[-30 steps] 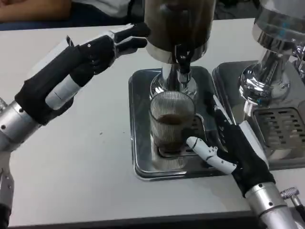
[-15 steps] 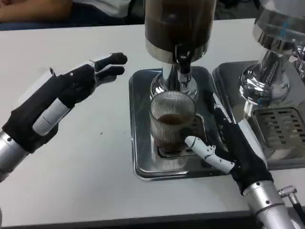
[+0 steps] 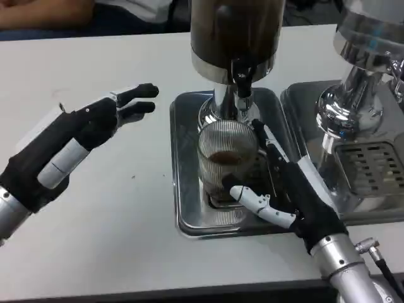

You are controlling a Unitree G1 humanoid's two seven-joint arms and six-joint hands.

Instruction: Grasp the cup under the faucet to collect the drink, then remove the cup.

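Change: right robot hand (image 3: pixel 291 192) has slid in toward the cup (image 3: pixel 228 165) since half a second ago, its fingers now up along the glass's right side; left robot hand (image 3: pixel 74 146) has drifted down and left, away from the dispenser.
Right robot hand: fingers spread around the cup's right flank, white thumb reaching across the front near the base; whether the grip has actually closed on the glass I cannot tell.
Left robot hand: hanging over the bare tabletop (image 3: pixel 113 221), fingers stretched out and apart, holding nothing.
Cup: ribbed clear glass, upright on the steel drip tray (image 3: pixel 185 189), right under the faucet (image 3: pixel 242 82), dark drink filling the lower part.
Dispenser: tall dark-filled drink dispenser (image 3: pixel 237 31) on its chrome pedestal, standing at the back of the tray.
Neighbour: second chrome dispenser (image 3: pixel 363 76) on its own slotted tray to the right.
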